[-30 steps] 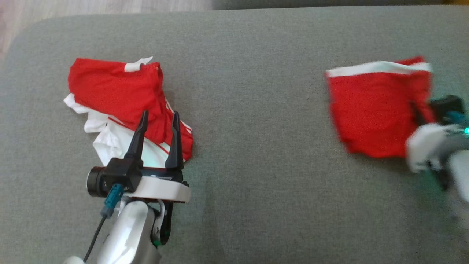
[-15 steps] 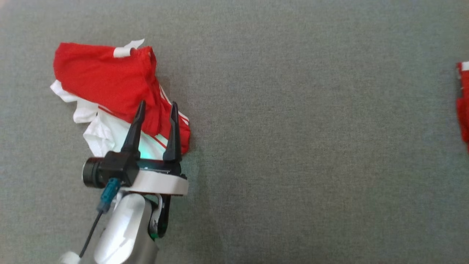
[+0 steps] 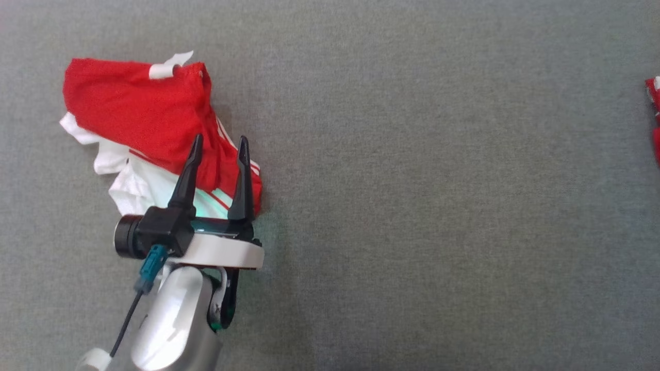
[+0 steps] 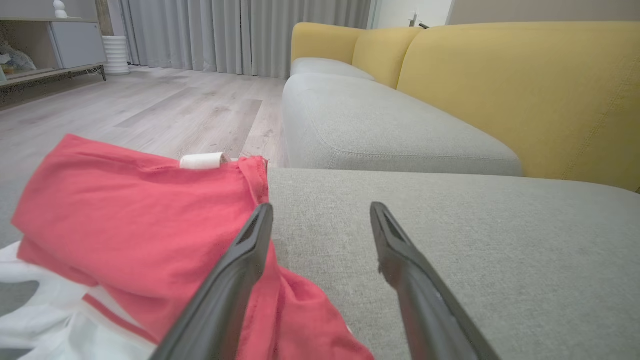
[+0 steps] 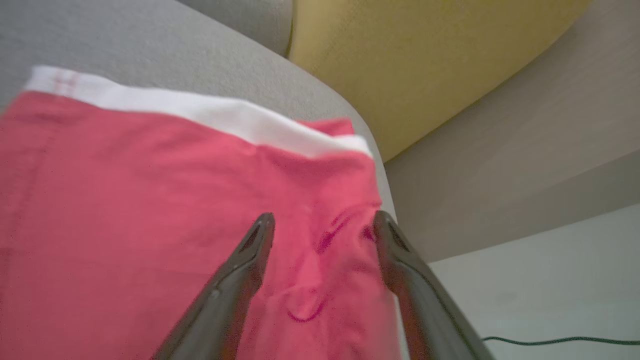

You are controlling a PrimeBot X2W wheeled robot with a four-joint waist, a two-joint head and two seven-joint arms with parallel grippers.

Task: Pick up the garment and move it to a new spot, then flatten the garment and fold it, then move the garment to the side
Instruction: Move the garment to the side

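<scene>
A folded red garment [image 5: 150,200] with a white band lies flat at the rounded end of the grey cushion [image 5: 150,40]. My right gripper [image 5: 324,216] is open just above its near corner, holding nothing. In the head view a sliver of that garment [image 3: 656,103] shows at the right edge. A crumpled red and white garment pile [image 3: 134,113] lies at the left. My left gripper [image 3: 220,138] hangs open over the pile's right end. In the left wrist view the left gripper [image 4: 321,207] has its left finger over the pile [image 4: 125,215] and bare cushion between its fingers.
The grey cushion [image 3: 412,180] spreads wide between the two garments. Yellow backrests [image 4: 500,90] rise behind it, and another grey seat [image 4: 380,125] continues beyond. Wooden floor [image 4: 150,110] lies past the cushion's edge. A dark cable [image 5: 550,341] runs on the floor below the cushion's end.
The head camera has shifted, so the folded garment now sits at the picture's right edge. My right gripper has opened and let go of that garment. The left gripper stays open.
</scene>
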